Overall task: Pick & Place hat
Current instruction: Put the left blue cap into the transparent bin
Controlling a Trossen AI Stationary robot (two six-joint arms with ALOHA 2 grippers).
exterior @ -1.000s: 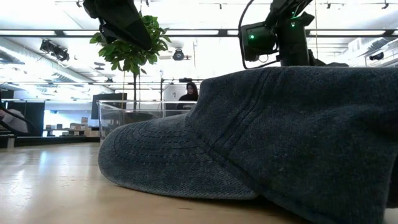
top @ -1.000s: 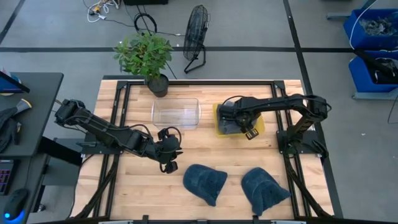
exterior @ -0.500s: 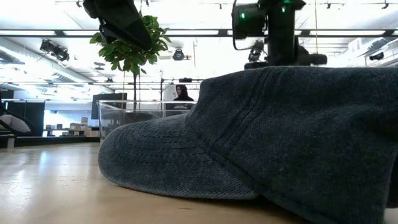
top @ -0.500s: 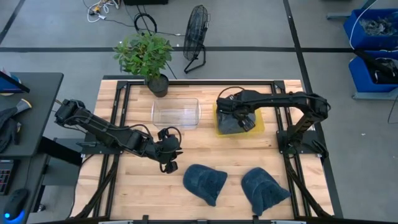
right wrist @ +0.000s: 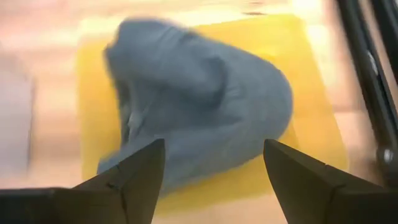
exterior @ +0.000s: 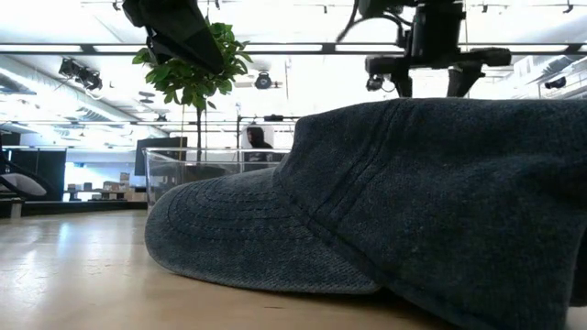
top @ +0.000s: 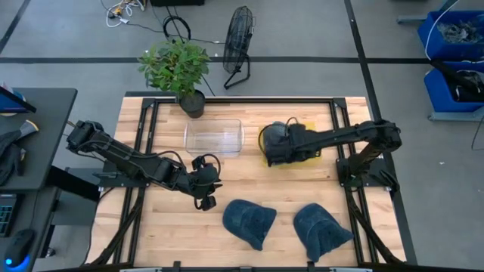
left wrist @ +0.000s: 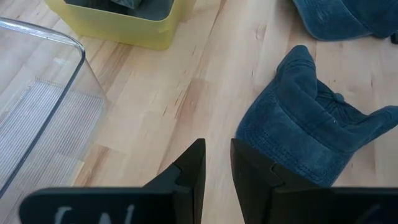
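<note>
Two blue denim hats lie crown-up on the wooden table near its near edge, one (top: 249,221) left of the other (top: 321,229). The left one fills the low view (exterior: 413,211) and shows in the left wrist view (left wrist: 298,130). A third, grey-blue hat (right wrist: 199,99) lies in the yellow tray (top: 311,151). My right gripper (top: 276,143) (right wrist: 214,149) hovers open over that hat, clear of it. My left gripper (top: 204,198) (left wrist: 217,165) waits left of the near hats, its fingers shut to a narrow slit, holding nothing.
A clear plastic bin (top: 214,136) stands left of the yellow tray. A potted plant (top: 178,68) sits at the table's far edge, and a fan (top: 238,45) stands on the floor beyond it. Bare wood lies between the tray and the near hats.
My right gripper has risen over the yellow tray, turning as it went. The two hats on the table have not moved.
</note>
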